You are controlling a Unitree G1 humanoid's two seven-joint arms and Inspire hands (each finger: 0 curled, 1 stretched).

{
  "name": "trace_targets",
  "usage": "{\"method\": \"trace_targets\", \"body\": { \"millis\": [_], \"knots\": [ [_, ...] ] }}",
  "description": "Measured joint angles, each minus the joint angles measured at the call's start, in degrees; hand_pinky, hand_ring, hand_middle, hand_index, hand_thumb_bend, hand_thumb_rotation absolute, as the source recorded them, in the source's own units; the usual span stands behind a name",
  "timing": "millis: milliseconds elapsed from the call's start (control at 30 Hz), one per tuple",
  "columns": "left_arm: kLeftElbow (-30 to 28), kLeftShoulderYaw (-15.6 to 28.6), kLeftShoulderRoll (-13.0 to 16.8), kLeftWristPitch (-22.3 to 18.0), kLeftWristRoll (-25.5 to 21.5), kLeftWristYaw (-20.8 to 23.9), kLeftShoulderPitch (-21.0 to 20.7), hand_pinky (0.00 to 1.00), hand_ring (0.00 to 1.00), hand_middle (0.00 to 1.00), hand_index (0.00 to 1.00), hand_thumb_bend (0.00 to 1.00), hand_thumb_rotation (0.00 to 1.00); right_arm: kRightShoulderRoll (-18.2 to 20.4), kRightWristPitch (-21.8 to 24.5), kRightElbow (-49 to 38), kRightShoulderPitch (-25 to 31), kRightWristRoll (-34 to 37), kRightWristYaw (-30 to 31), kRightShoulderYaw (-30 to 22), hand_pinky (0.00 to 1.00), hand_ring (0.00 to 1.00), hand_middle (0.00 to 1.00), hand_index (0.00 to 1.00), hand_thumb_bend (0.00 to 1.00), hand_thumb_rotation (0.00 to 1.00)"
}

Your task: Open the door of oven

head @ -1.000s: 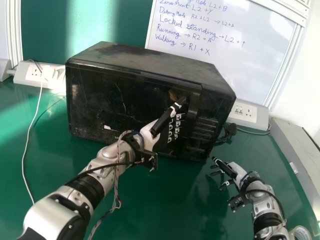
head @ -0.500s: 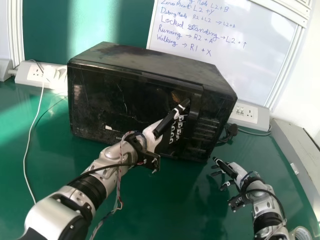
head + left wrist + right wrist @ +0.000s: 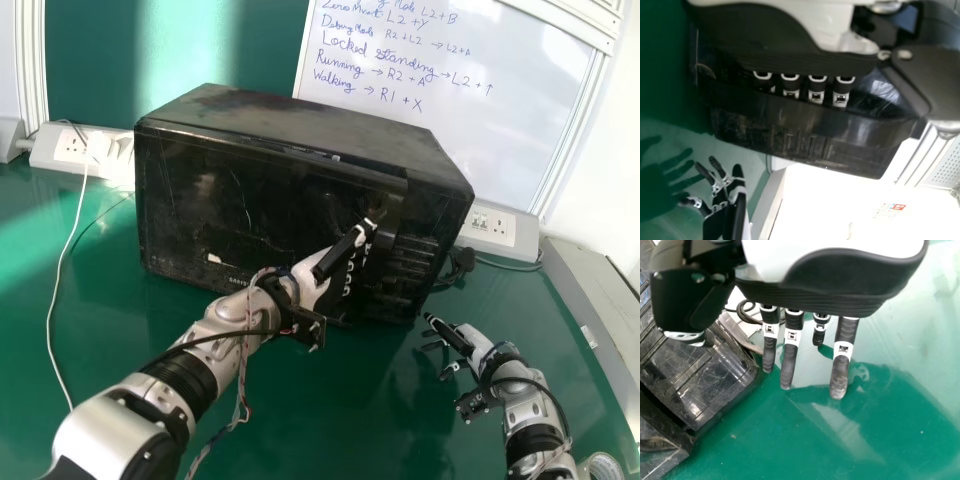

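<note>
Nearest, at the lower right corner of the head view, a roll of tape (image 3: 603, 465) sits on the green desk (image 3: 340, 410). The right robot hand (image 3: 480, 346) is near it, above the desk and apart from the oven, open with its fingers fairly straight. The left robot hand (image 3: 312, 278) is in front of the oven door (image 3: 215, 205), its fingers hooked round the upright black handle (image 3: 393, 208). The door stands slightly ajar on the handle side. The black oven (image 3: 300, 124) itself is on the desk, in the middle and a little left in the head view. Behind it are white socket strips (image 3: 490, 228), one towards each side, and beyond them a whiteboard (image 3: 450, 130) with blue handwriting
</note>
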Motion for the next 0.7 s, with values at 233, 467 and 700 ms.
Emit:
{"method": "trace_targets", "body": {
  "millis": [233, 467, 700],
  "knots": [
    [0.2, 0.0, 0.3, 0.5, 0.7, -1.8, -0.3, 0.71, 0.71, 0.77, 0.87, 1.0, 0.96, -0.1, 0.1, 0.0, 0.0, 0.0, 0.0, -0.1, 0.26, 0.44, 0.64, 0.75, 0.65, 0.88],
    [0.3, -0.5, 0.6, 0.4, 1.9, -3.6, -0.5, 0.65, 0.65, 0.7, 0.87, 1.0, 0.98, -0.2, 0.1, 0.0, 0.0, -0.1, 0.0, 0.0, 0.28, 0.45, 0.64, 0.77, 0.65, 0.89],
    [0.3, -0.6, 0.6, 0.1, 2.7, -3.6, -0.6, 0.53, 0.6, 0.64, 0.82, 1.0, 0.99, -0.2, -0.2, 0.0, 0.0, -0.3, 0.0, 0.3, 0.29, 0.44, 0.63, 0.76, 0.67, 0.9]
  ]
}}
